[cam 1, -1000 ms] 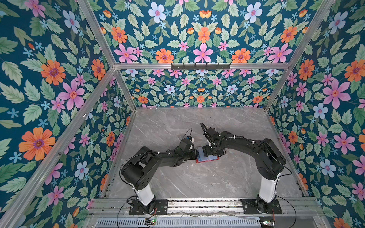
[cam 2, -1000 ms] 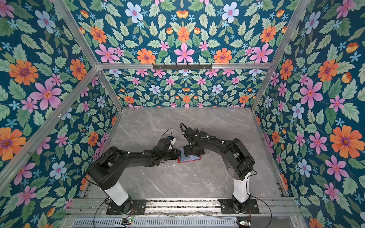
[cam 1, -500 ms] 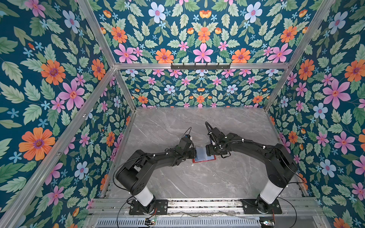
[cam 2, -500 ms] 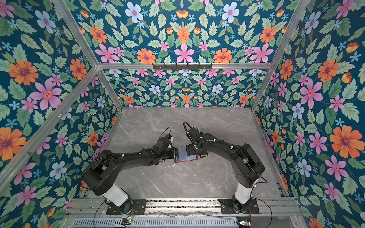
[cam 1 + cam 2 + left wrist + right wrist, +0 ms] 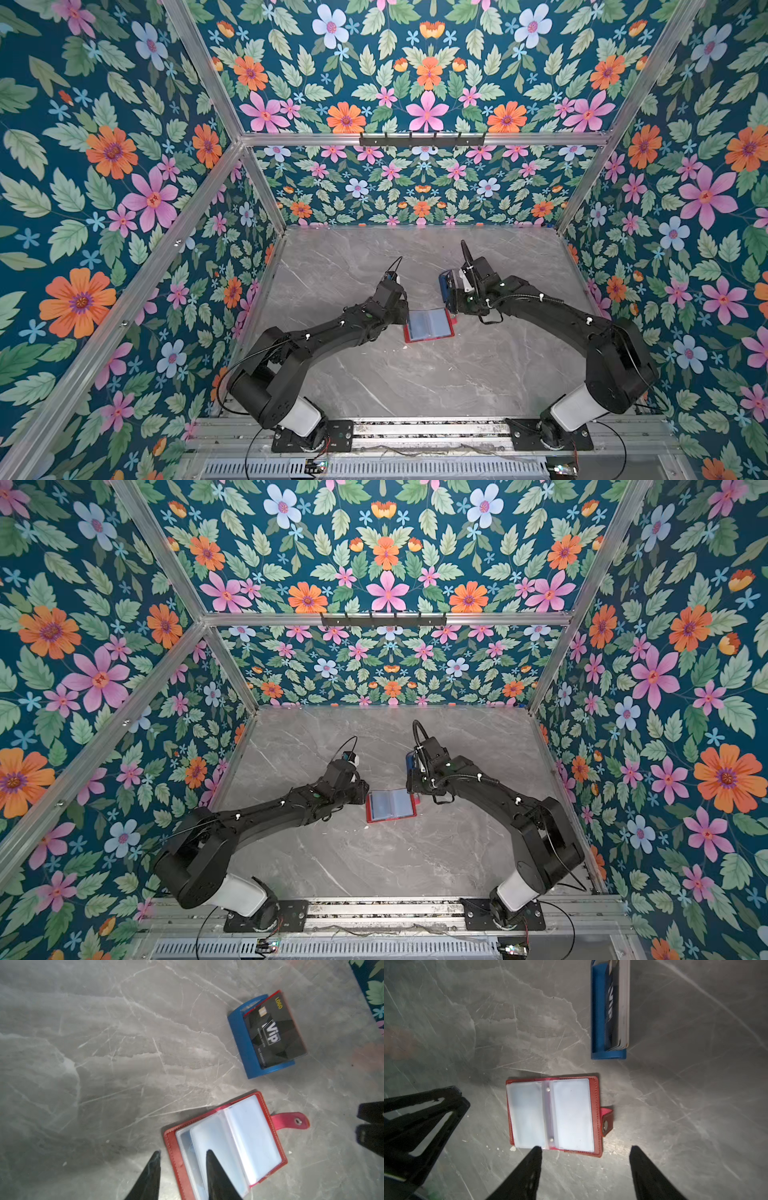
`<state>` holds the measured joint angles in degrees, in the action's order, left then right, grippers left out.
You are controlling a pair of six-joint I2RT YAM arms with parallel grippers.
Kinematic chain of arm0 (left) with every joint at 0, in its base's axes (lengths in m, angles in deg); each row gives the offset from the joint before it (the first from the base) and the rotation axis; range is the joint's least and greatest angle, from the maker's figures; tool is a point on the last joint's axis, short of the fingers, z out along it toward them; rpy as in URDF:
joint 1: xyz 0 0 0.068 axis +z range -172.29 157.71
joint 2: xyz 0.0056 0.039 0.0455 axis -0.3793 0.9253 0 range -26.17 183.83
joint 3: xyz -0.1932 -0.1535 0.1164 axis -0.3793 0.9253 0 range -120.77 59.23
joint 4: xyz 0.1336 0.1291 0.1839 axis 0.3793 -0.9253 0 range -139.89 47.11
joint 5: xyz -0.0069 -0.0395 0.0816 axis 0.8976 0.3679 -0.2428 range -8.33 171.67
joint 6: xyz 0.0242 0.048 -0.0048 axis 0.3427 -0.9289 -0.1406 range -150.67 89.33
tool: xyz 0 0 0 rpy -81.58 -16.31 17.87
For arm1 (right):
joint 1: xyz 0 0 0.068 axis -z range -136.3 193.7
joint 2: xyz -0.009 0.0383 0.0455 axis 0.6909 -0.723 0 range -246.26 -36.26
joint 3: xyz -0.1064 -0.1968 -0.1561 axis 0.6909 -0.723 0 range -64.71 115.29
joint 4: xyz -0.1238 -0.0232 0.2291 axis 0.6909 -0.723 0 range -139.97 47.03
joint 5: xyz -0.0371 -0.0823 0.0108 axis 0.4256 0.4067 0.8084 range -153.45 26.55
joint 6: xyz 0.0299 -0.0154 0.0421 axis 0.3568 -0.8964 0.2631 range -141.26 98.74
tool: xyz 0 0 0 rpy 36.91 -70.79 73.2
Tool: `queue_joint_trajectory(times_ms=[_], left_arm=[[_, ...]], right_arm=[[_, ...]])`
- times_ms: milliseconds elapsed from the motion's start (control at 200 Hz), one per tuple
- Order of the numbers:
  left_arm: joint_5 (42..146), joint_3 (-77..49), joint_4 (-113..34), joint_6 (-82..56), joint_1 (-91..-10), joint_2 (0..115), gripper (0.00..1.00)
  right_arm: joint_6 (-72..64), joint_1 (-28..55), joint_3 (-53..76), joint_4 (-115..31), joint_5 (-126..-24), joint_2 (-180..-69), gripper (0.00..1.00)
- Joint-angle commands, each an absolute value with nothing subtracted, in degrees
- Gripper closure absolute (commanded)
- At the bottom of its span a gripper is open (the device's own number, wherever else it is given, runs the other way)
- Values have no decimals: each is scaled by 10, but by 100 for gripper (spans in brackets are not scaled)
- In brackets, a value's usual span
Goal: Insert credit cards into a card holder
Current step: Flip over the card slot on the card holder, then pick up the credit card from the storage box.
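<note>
While both arms reach in over the middle of the bench [image 5: 374, 374], neither has hold of anything.

Left end effector [image 5: 183, 1152]: jaws part-way open, empty. In the left wrist view one fingertip overlaps the card holder [image 5: 429, 325]. The right wrist view shows the tips clear of it, just off the border that faces the bench's left edge. Can't tell whether they touch the bench.

Card holder: about mid-bench, lying flat and opened out. The clear sleeves [image 5: 571, 1113] face up and the snap tab [image 5: 291, 1121] sticks out toward the right edge. Sleeves look pale; can't tell if any card is in them.

Blue rack [image 5: 244, 1043]: close to the card holder but apart from it, on the far-edge side and slightly right. In both top views the right wrist hides part of it. The credit cards [image 5: 624, 1001] stand on edge in it as a pale stack, and the front card [image 5: 274, 1030] is black, marked VIP.

Right end effector [image 5: 585, 1147]: jaws part-way open, empty, above the bench by the card holder's far right corner. It's not touching the holder.
</note>
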<state>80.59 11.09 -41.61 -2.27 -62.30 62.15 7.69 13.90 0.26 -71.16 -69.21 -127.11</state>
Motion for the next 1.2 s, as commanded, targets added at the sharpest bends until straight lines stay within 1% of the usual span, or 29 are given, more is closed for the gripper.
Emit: queue_joint_trajectory(times_ms=[0, 110, 130, 205, 395, 495, 545, 715, 850, 950, 1190], left_arm=[[849, 76, -405, -34, -622, 650, 62], [891, 21, -386, -30, -622, 706, 62], [894, 10, -386, -30, -622, 718, 62], [908, -43, -391, -28, -621, 762, 61], [937, -153, -388, -12, -620, 867, 59], [957, -206, -392, -5, -617, 916, 59], [962, -227, -397, -3, -616, 935, 59], [990, -265, -396, 15, -606, 978, 59], [1011, -274, -392, 38, -597, 999, 61], [1019, -274, -390, 47, -594, 1008, 65], [1059, -278, -379, 64, -592, 1027, 67]], right_arm=[[53, 154, 29, -733, -704, -1286, 32], [35, 174, 64, -751, -708, -1307, 32], [32, 178, 70, -753, -709, -1329, 32], [20, 192, 98, -764, -717, -1353, 34], [-4, 217, 171, -788, -734, -1420, 42], [-14, 223, 209, -803, -740, -1453, 48], [-18, 225, 223, -804, -744, -1465, 49], [-23, 230, 273, -829, -735, -1509, 55], [-29, 232, 303, -846, -735, -1538, 56], [-29, 232, 324, -857, -739, -1554, 57], [-36, 232, 376, -897, -737, -1591, 62]])
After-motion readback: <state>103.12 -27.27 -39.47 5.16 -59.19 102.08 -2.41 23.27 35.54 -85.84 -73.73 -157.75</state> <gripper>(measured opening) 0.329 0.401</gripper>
